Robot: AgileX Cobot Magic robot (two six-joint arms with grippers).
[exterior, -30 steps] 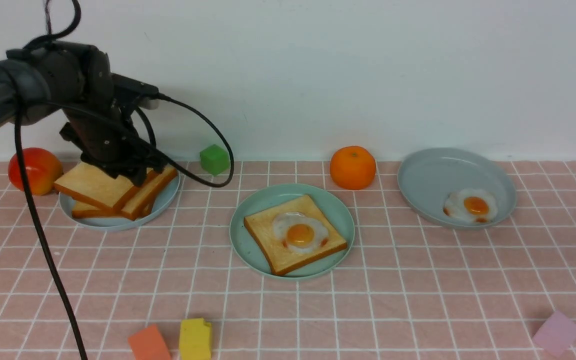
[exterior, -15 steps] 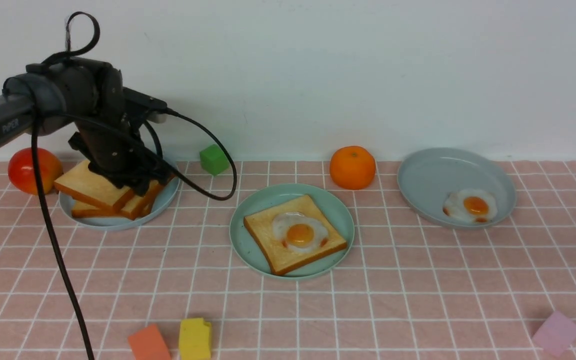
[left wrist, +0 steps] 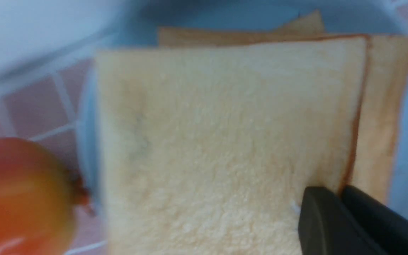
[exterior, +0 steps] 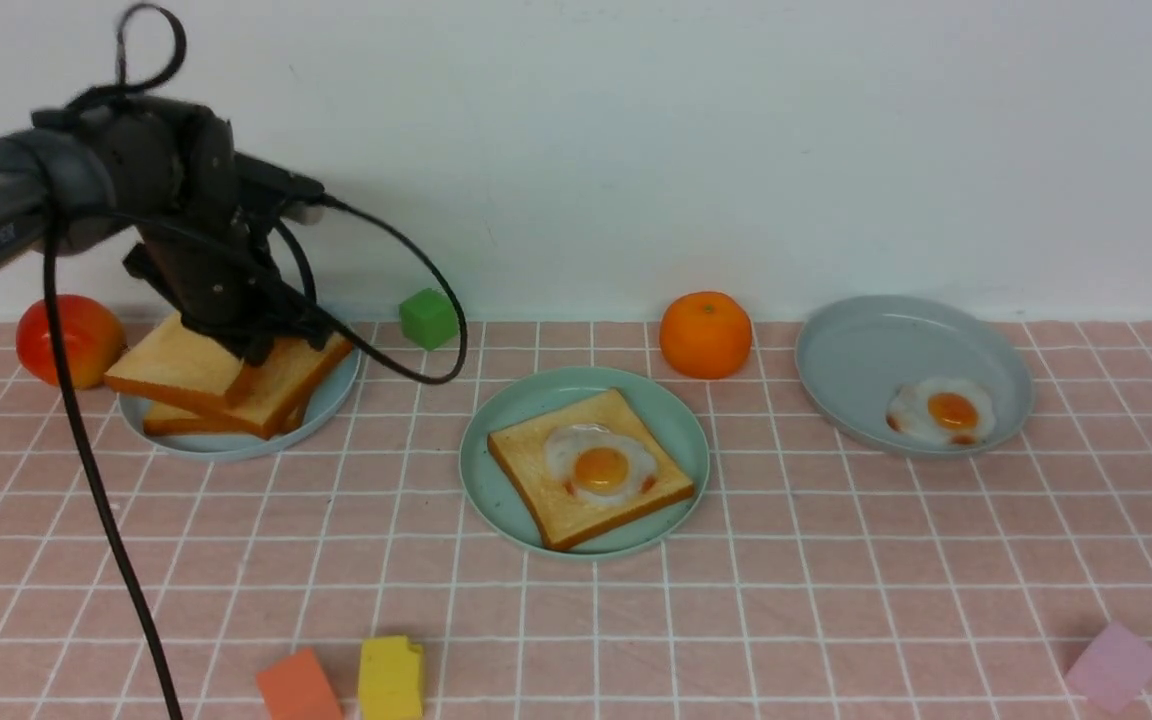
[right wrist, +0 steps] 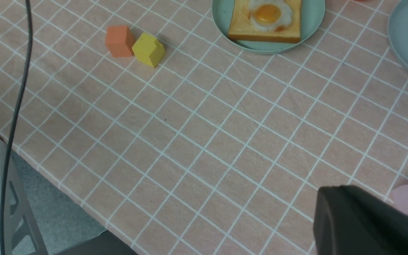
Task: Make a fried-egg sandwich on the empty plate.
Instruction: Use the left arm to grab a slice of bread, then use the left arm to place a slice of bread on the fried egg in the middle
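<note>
The mint-green plate (exterior: 496,490) sits mid-table and holds one toast slice (exterior: 536,470) with a fried egg (exterior: 601,465) on top; it also shows in the right wrist view (right wrist: 313,21). At the left, a pale blue plate (exterior: 331,395) holds a stack of toast. My left gripper (exterior: 251,355) is shut on the right edge of the top slice (exterior: 171,365), which tilts up slightly off the stack. In the left wrist view the gripper (left wrist: 340,189) pinches that slice's (left wrist: 225,141) crust edge. My right gripper (right wrist: 345,193) hangs shut and empty above the tablecloth, outside the front view.
A red fruit (exterior: 66,340) touches the toast plate's left side. A green cube (exterior: 428,318) and an orange (exterior: 705,335) stand at the back. A grey-blue plate (exterior: 866,340) holds another egg (exterior: 941,412). Orange (exterior: 298,685), yellow (exterior: 391,678) and lilac (exterior: 1114,665) blocks lie near the front.
My left gripper dipped onto the toast stack, closed on the top slice's edge and rose slightly, tilting that slice up. Nothing else moved.
</note>
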